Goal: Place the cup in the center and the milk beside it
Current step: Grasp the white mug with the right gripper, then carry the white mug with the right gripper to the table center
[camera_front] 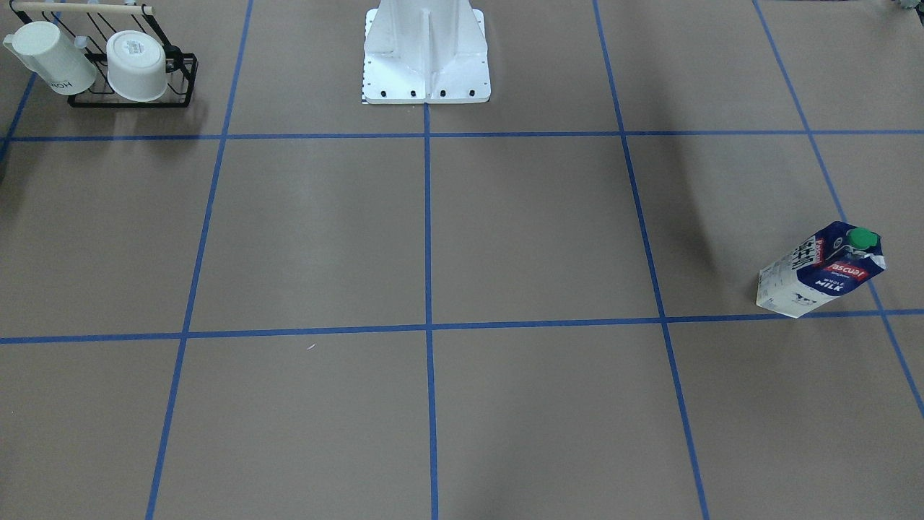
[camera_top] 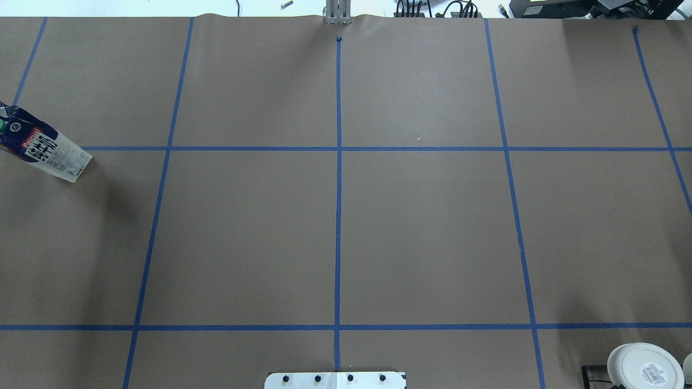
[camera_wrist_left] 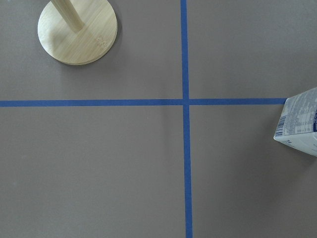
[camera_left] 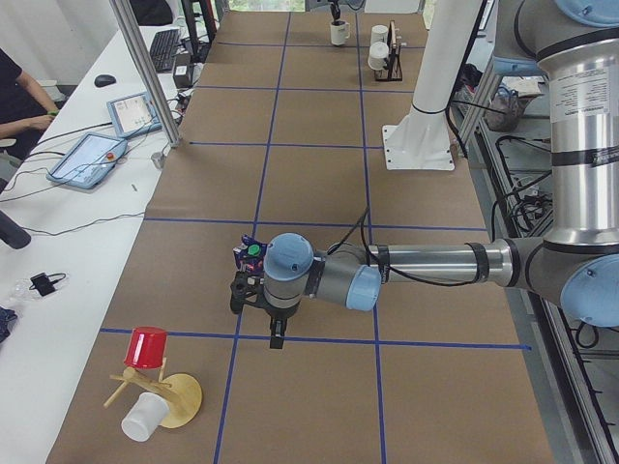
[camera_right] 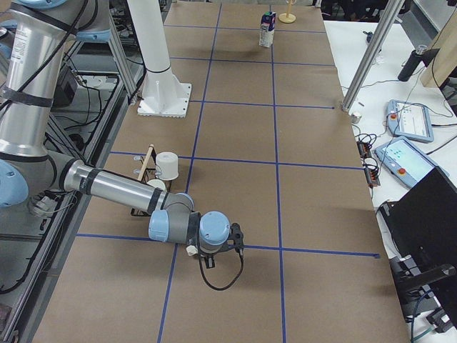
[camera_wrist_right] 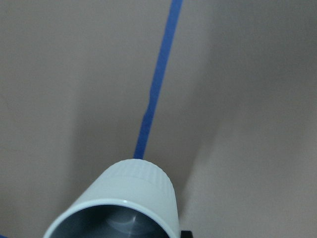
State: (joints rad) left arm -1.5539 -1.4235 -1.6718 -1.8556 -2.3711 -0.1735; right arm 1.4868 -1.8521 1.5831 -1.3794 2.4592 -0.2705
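White cup: 6 o'clock in right wrist view, by right claw; cannot tell its grip.
Milk: 3 o'clock from left claw; grip likewise untellable.

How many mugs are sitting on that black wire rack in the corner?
2. The lettered mug sits tilted at one end of the rack. The labelled mug is beside it, with its base towards the front camera. None seems hidden behind them.

The center lies straight ahead of my base. The milk stands ahead and far left of the base. The rack, holding two mugs, sits right of it, the cup farther right.
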